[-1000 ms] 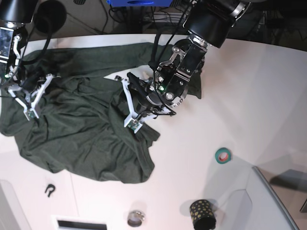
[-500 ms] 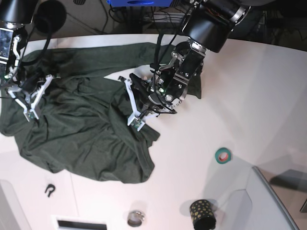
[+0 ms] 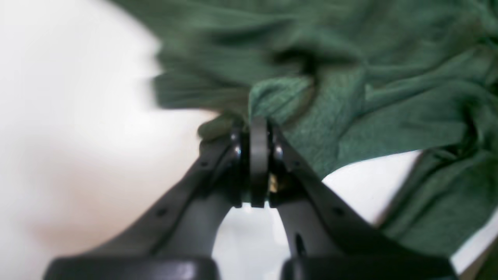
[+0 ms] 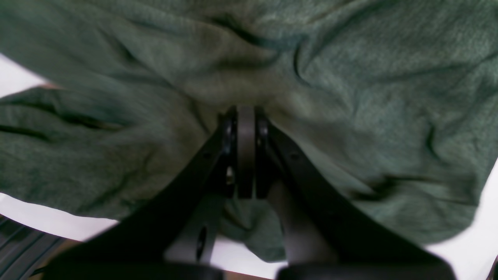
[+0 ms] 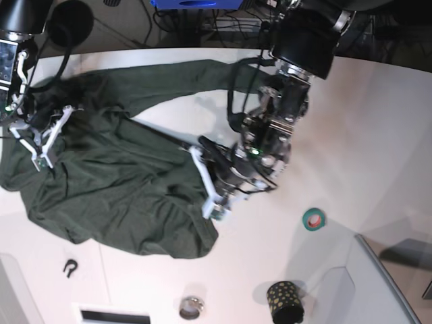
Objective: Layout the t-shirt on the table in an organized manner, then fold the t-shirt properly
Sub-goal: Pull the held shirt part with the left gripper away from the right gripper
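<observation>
The dark green t-shirt (image 5: 115, 189) lies crumpled over the left half of the white table (image 5: 364, 135), with one strip reaching to the back middle. My left gripper (image 5: 213, 206) sits at the shirt's near right edge. In the left wrist view the left gripper (image 3: 258, 122) is shut, pinching a fold of the t-shirt (image 3: 350, 101). My right gripper (image 5: 39, 156) is over the shirt's far left part. In the right wrist view the right gripper (image 4: 246, 111) is shut, and the t-shirt (image 4: 350, 97) puckers around its tips.
A teal tape roll (image 5: 313, 219) lies right of the left gripper. A black gold-dotted cup (image 5: 284, 301), a small metal ring (image 5: 191, 307) and a black hook (image 5: 69, 267) sit near the front edge. A grey bin corner (image 5: 388, 283) is at the front right.
The left gripper has closed on the fabric and moved toward the front right, pulling the shirt's edge along. The right arm has stayed in place.
</observation>
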Action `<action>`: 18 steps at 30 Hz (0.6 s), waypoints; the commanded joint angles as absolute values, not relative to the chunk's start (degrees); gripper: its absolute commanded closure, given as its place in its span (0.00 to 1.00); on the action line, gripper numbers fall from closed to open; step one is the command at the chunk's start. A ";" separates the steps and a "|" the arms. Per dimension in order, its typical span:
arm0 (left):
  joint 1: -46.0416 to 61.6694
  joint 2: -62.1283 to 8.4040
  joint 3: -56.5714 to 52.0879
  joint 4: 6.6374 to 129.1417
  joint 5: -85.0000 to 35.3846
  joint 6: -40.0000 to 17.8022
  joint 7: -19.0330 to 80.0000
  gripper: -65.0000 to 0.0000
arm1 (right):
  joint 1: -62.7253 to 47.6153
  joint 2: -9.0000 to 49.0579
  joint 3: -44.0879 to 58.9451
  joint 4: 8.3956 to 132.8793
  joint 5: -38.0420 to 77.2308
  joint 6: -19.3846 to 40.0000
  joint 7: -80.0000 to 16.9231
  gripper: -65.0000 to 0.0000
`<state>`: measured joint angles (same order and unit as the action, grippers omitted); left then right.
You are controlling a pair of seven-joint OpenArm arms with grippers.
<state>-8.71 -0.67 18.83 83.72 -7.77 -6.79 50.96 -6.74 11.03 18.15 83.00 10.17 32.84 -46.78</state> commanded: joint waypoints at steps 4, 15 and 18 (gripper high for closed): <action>-9.71 -1.71 18.15 89.71 -8.04 -6.73 53.49 1.00 | -6.02 11.65 18.33 83.82 10.68 32.92 -46.11 1.00; -9.01 -2.33 18.15 90.33 -8.57 -6.73 54.46 1.00 | 0.13 11.74 18.33 67.30 10.68 33.01 -42.95 1.00; -9.01 -2.24 18.07 90.42 -8.57 -6.73 54.46 1.00 | 1.36 13.14 18.33 61.05 10.68 32.92 -40.04 1.00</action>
<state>-7.79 -2.57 18.28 89.41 -8.43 -6.63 55.55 1.87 12.69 18.37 61.34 12.95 33.71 -38.48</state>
